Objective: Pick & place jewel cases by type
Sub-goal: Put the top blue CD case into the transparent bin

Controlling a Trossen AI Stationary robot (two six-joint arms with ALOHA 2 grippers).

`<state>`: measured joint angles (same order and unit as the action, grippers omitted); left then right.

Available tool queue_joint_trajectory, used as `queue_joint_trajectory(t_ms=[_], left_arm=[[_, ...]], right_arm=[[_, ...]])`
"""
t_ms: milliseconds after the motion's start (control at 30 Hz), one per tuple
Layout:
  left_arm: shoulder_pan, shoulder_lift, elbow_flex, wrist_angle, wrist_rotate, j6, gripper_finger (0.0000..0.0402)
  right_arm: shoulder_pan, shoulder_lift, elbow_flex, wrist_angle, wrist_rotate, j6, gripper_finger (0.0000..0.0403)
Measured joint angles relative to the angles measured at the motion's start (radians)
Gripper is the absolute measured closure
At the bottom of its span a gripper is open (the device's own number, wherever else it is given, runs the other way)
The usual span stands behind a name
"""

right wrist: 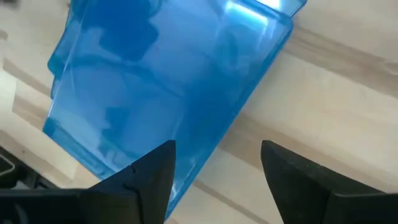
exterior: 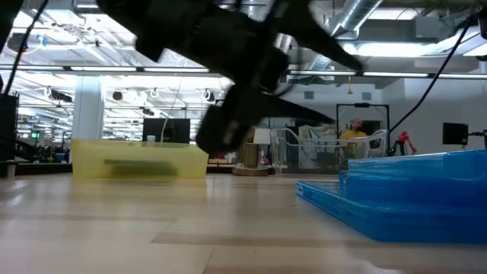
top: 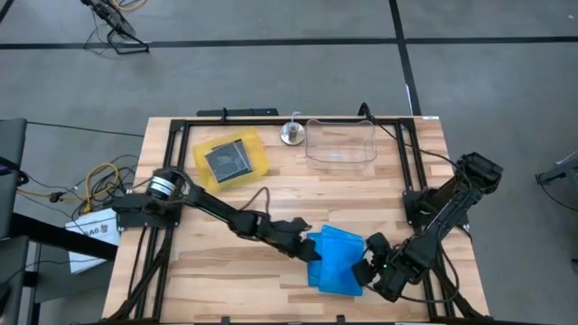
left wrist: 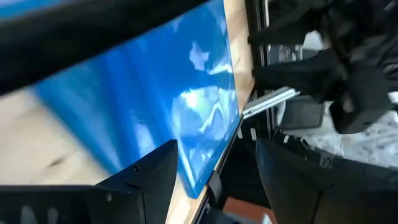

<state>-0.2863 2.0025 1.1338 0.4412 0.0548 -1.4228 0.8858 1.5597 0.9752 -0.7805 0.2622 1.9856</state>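
A stack of translucent blue jewel cases lies flat on the table near its near edge, and shows in the low view too. A clear-grey case lies inside the yellow tray. My left gripper is open at the stack's left edge, and in its wrist view the top blue case runs up to one finger. My right gripper is open at the stack's right edge, with the blue stack just ahead of its fingers. My left gripper has one finger over the blue stack's edge; I cannot tell whether it touches. My right gripper has one finger over the stack's near corner; I cannot tell whether it touches either.
The yellow tray sits far left on the table. A clear plastic tub stands at the far edge, right of a small round silvery object. A black frame runs around the table. Bare wood lies between tray and stack.
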Motion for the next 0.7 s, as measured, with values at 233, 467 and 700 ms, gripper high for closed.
queue_joint_trajectory(t_ms=[233,467,700], left_arm=[[0.0,0.153,0.16,-0.055,0.099,0.0,0.0191],[0.01,0.159,0.18,-0.134,0.091,0.048,0.0191],[0.021,0.157,0.181,-0.143,0.098,0.052,0.0191]], right_arm=[[0.005,0.01,-0.004,0.012,0.028,0.029,0.0176],[0.011,0.026,-0.119,0.243,0.047,0.094,0.0176],[0.005,0.033,-0.167,0.295,0.054,0.146,0.0176]])
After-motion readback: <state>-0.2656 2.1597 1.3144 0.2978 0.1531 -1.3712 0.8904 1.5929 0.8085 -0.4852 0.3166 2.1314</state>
